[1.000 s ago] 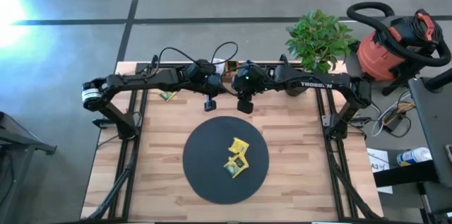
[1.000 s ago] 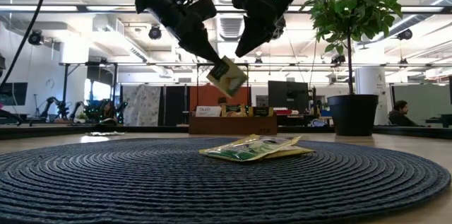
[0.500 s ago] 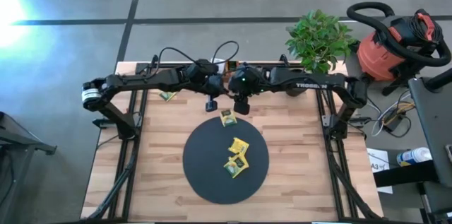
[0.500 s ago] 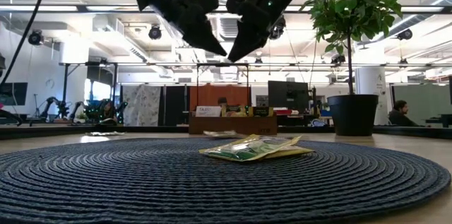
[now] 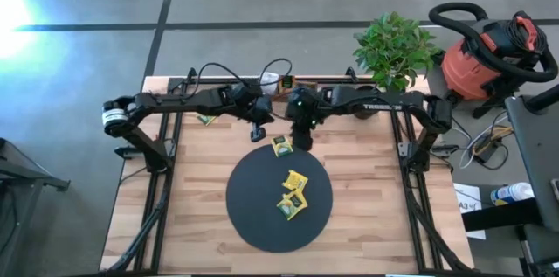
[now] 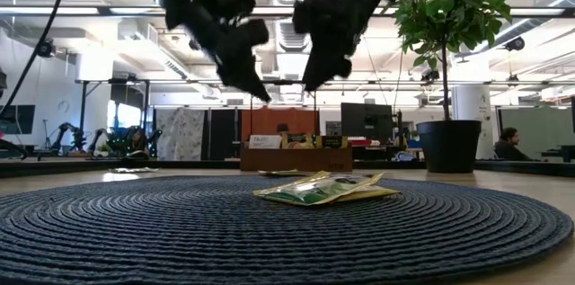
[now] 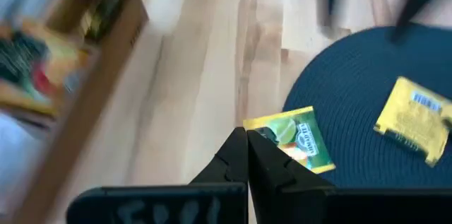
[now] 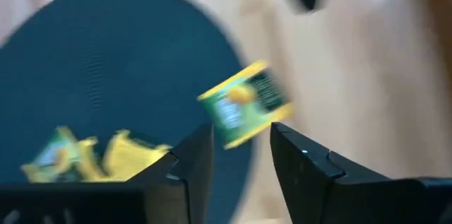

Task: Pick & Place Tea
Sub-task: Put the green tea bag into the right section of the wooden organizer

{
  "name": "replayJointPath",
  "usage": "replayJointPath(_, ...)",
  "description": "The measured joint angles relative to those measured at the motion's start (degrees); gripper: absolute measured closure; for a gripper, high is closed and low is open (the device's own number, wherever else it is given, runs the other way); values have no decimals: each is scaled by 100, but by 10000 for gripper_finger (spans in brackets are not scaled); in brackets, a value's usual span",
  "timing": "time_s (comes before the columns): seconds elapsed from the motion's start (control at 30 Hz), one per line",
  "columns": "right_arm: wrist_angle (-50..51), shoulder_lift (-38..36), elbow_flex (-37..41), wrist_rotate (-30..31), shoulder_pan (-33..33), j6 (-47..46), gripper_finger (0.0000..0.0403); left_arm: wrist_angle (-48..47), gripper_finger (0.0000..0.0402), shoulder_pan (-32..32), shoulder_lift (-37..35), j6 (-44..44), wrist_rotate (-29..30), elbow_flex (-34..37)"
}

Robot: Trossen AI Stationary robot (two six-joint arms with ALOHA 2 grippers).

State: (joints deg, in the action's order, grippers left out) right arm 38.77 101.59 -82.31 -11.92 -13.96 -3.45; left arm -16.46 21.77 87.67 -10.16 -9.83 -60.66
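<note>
The wooden surface [image 5: 201,216] carried the round black mat [image 5: 279,197] near its middle, and the change of the last second lay at that mat's far rim. A second earlier a green and yellow tea packet hung in the air between the two arms, pinched by the left one. Half a second later it was down, and now it lay flat across the far edge of the mat, half on the weave and half on bare wood: the dropped packet [image 5: 281,146]. It had not moved over the last half second.

That mattered for the task. Two other packets [image 5: 293,195] sat together well inside the mat, so this third one had arrived but only barely. Judged from its overhang, it probably counted as a poor placement and might need a nudge inward.

The right end effector [image 5: 302,141] had come in from the far side and hung just above and beside the dropped packet, its fingers spread with the packet showing between them in its own wrist view, holding nothing. The left end effector [image 5: 256,134] had drawn back a little toward its own side, fingers pressed together and empty.

At the far edge the wooden tray [image 5: 281,82] held more packets, and one stray packet [image 5: 207,119] lay on the wood by the left arm.
</note>
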Motion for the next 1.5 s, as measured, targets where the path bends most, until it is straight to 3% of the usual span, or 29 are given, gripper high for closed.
replayJointPath(0.17,-658,257,379,-1069,-50,-731,274,956,401,304,252,1529,-837,713)
replayJointPath(0.3,-1384,398,768,-1108,-78,-1210,285,1533,401,386,444,2512,-1126,1140)
replayJointPath(0.73,-2098,1399,1075,-324,203,-2366,332,1834,401,325,934,2739,-789,1217)
replayJointPath(1.03,-2240,1452,1071,-138,238,-2424,344,1854,400,323,1132,2868,-791,1206)
replayJointPath(1.23,-2443,1463,1082,-115,244,-2458,344,1853,400,323,1257,2916,-900,1184)
replayJointPath(1.5,-2552,1465,1088,-49,263,-2467,344,1903,400,329,1509,3325,-1473,1182)
